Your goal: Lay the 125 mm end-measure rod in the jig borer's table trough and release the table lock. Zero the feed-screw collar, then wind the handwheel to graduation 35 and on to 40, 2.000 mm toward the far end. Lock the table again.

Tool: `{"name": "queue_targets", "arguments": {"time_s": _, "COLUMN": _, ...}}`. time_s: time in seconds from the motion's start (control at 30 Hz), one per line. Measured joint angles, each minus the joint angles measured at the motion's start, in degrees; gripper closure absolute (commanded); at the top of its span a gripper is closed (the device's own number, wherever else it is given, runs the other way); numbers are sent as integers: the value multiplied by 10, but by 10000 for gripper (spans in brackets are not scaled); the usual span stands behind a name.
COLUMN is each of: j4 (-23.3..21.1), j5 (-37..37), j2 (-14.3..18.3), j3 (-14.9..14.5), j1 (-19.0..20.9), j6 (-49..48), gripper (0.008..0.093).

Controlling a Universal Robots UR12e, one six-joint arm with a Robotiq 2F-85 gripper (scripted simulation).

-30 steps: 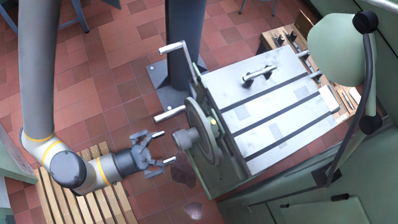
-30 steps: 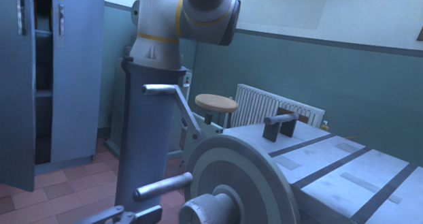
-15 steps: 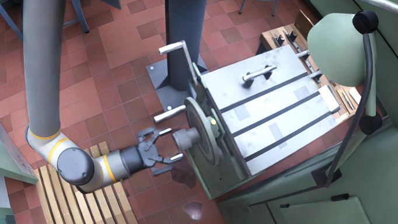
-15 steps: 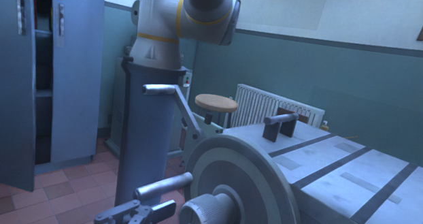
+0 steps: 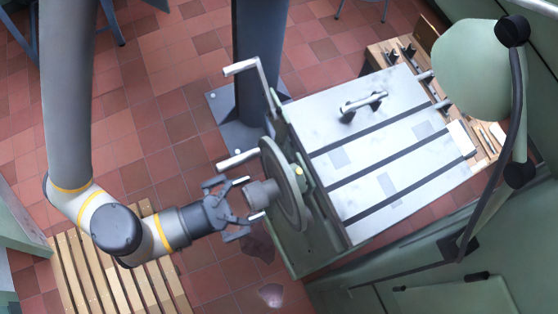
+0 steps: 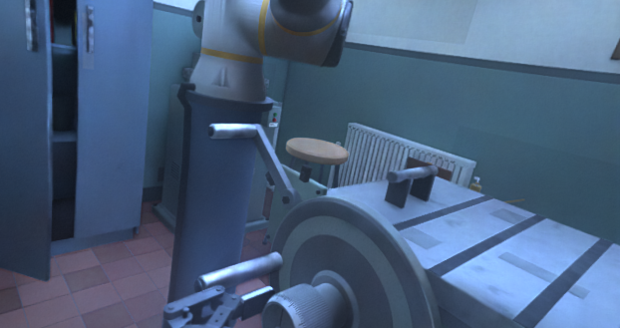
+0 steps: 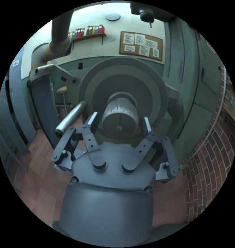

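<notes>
The end-measure rod [image 5: 364,103] lies on two dark blocks on the grey table [image 5: 378,150], near its far side. The graduated feed-screw collar [image 5: 258,195] [image 7: 120,119] sticks out from the centre of the handwheel [image 5: 283,189] at the table's near end. The handwheel's crank handle [image 5: 237,159] points out to the upper left. The table lock lever [image 5: 251,73] stands up beside the handwheel, its grip pointing left. My gripper [image 5: 248,198] [image 7: 119,123] faces the collar's end, a finger on each side of it. It is open and holds nothing.
Behind the handwheel stands my arm's dark pedestal [image 5: 259,43] on its base plate. A wooden tray [image 5: 415,60] with more rods lies beyond the table's far end. A green lamp shade [image 5: 473,68] hangs over the right. A slatted duckboard [image 5: 115,269] lies on the tiled floor below my arm.
</notes>
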Motion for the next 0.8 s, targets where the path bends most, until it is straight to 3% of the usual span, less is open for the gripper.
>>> {"name": "queue_targets", "arguments": {"time_s": 0.7, "j4": -5, "j5": 4, "j2": -3, "j3": 8, "j1": 3, "j6": 0, "gripper": 174}}
{"name": "queue_targets", "arguments": {"time_s": 0.8, "j4": -5, "j5": 4, "j2": -3, "j3": 8, "j1": 3, "j6": 0, "gripper": 234}}
